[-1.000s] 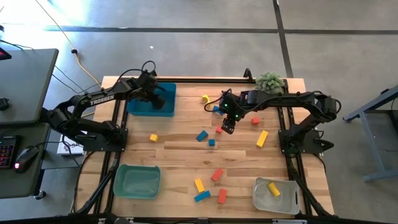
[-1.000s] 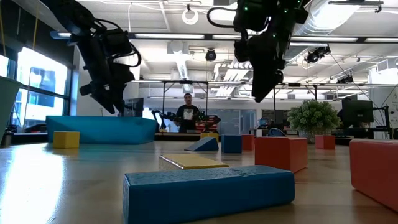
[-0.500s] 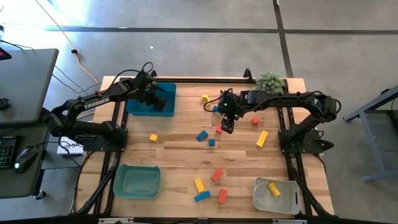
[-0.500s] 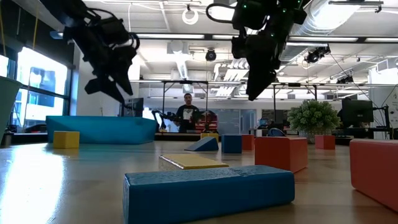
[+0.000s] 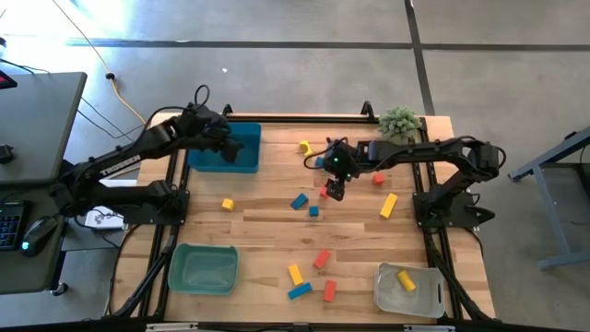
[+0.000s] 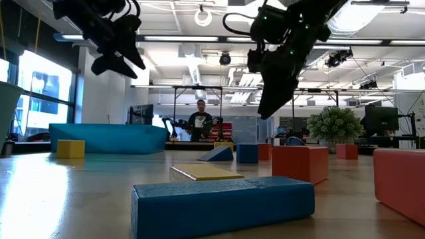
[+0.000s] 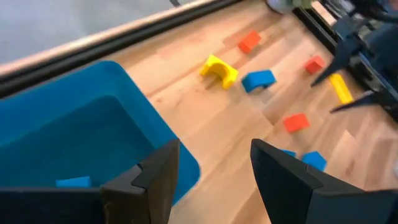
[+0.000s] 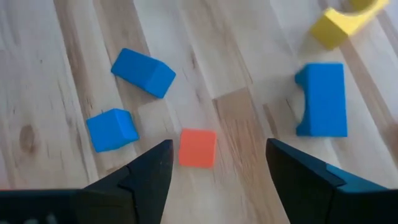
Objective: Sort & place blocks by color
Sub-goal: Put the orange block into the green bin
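Only left wrist view reveals 1 blue block (image 7: 73, 182) inside blue bin (image 7: 37, 118).

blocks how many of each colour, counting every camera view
red blocks: 5 (one shows only in the left wrist view)
blue blocks: 5 (one in the blue bin)
yellow blocks: 5 (one in the clear bin)
total: 15
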Controlling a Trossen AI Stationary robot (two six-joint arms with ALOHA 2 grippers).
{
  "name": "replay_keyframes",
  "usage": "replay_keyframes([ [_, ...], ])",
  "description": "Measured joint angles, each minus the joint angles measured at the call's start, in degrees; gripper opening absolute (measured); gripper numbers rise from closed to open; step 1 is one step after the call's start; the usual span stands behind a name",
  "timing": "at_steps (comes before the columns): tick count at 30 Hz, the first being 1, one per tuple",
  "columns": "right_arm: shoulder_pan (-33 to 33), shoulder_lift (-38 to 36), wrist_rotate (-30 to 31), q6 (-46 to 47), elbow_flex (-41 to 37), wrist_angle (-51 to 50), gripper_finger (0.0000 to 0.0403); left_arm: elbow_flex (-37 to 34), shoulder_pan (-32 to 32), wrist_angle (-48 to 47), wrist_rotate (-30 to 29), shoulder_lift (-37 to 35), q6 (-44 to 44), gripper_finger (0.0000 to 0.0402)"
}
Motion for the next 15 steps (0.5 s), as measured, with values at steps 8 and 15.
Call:
replay_keyframes([
  [8, 3.35, 0.01, 1.38, -5.25, -6.59, 8.24, 0.0246, 0.02, 0.00, -0.12, -0.58, -0.53, 0.12, 0.0186],
  [15, 4.19, 0.02, 4.49, -4.99, -10.11, 13.52, 0.0246, 0.02, 0.00, -0.16, -0.57, -0.53, 0.12, 0.0186],
])
